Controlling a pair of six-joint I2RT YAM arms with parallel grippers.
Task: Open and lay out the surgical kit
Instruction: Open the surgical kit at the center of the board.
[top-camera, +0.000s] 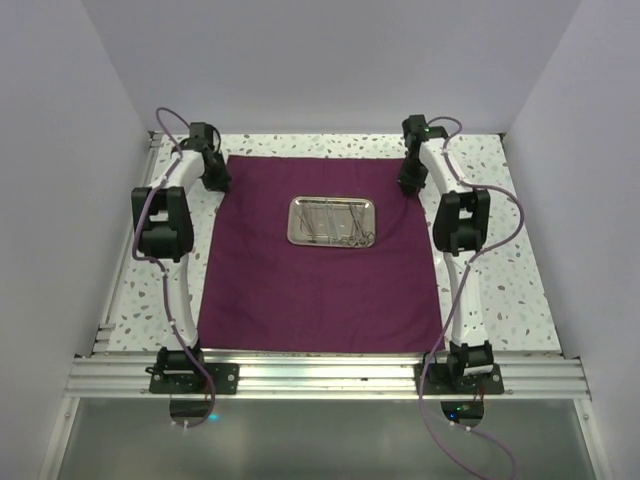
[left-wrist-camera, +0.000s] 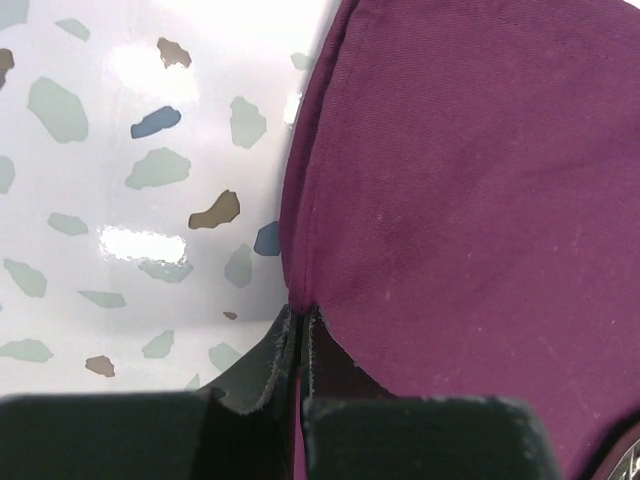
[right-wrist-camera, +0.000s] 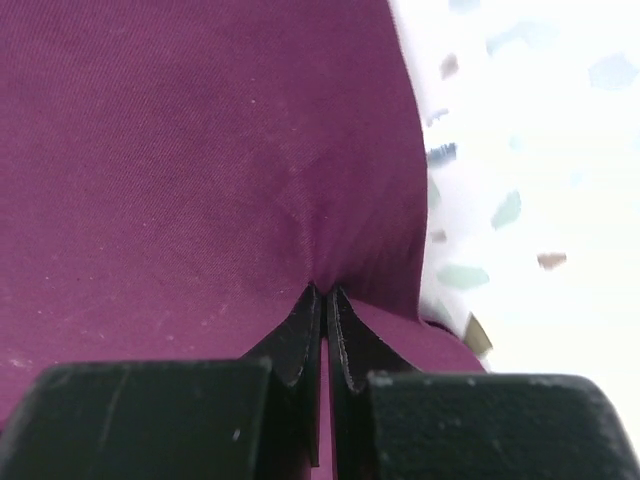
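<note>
Spreading looks finished: the maroon cloth wrap (top-camera: 300, 290) lies open and nearly flat on the speckled table (top-camera: 510, 270), reaching out on every side of the steel tray (top-camera: 294, 222), which sits on the cloth a little toward its far edge. Thin steel instruments (top-camera: 338, 226) are piled inside the tray; which are tweezers, forceps or scissors is too small to tell. Far-left of the tray, the left gripper (left-wrist-camera: 301, 322) has its fingers pressed together on the cloth's corner hem. Far-right of the tray, the right gripper (right-wrist-camera: 325, 300) pinches the cloth's edge likewise. I judge the opening done; only letting go is left.
</note>
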